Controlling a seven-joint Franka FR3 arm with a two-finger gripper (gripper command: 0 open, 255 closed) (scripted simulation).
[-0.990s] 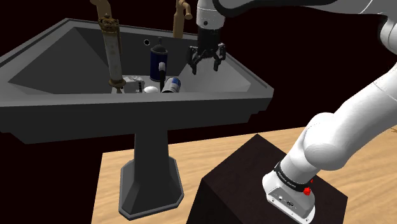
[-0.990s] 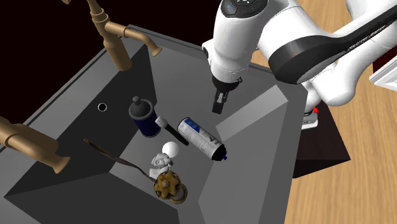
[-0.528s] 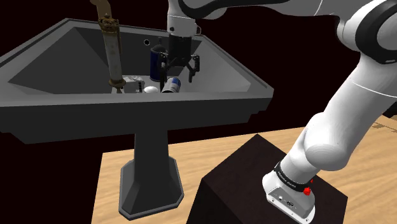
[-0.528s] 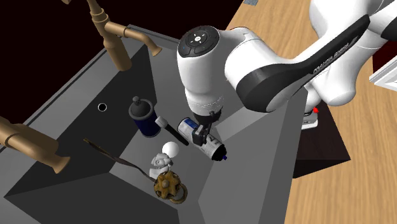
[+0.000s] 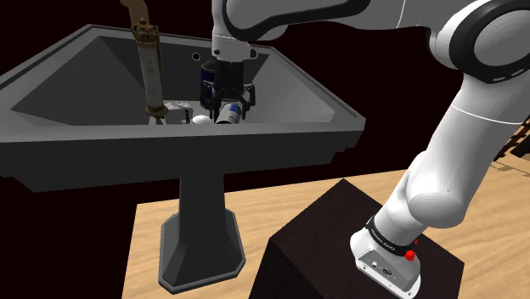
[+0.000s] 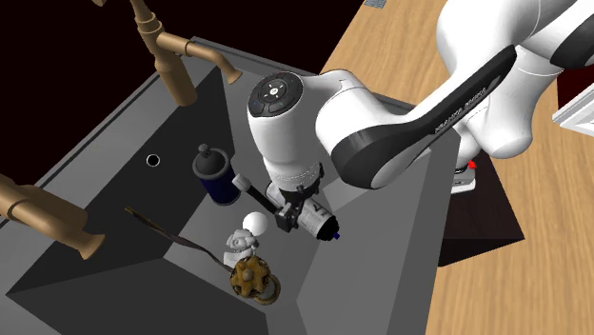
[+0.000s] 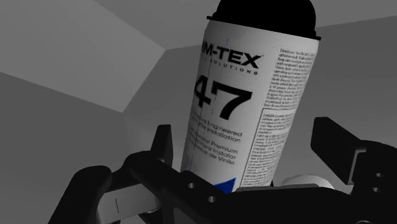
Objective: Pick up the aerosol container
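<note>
The aerosol container [image 7: 254, 108] is a white can with black print and a black cap, lying on its side on the floor of the grey sink [image 5: 289, 136]. From the side it shows as a small white and blue can [image 5: 228, 114]; from above its capped end [image 6: 322, 226] sticks out past the hand. My gripper [image 7: 251, 143] is lowered over the can and open. One finger [image 7: 164, 147] stands on each side of the can, with a small gap to it. The hand [image 6: 297, 211] hides the can's middle, and the gripper [image 5: 228, 95] sits low in the basin.
A dark blue bottle [image 6: 215, 177] stands upright just behind the can. A white figurine [image 6: 246, 238], a tall ornate brown column and a thin stick [image 6: 162, 231] lie nearby. Brown faucets [image 6: 176, 62] rise at the sink's [image 6: 114, 162] rim. The sloping basin walls close in around the gripper.
The arm swung from the sink's sloped side wall toward the can and came down over it. The can has not moved.
</note>
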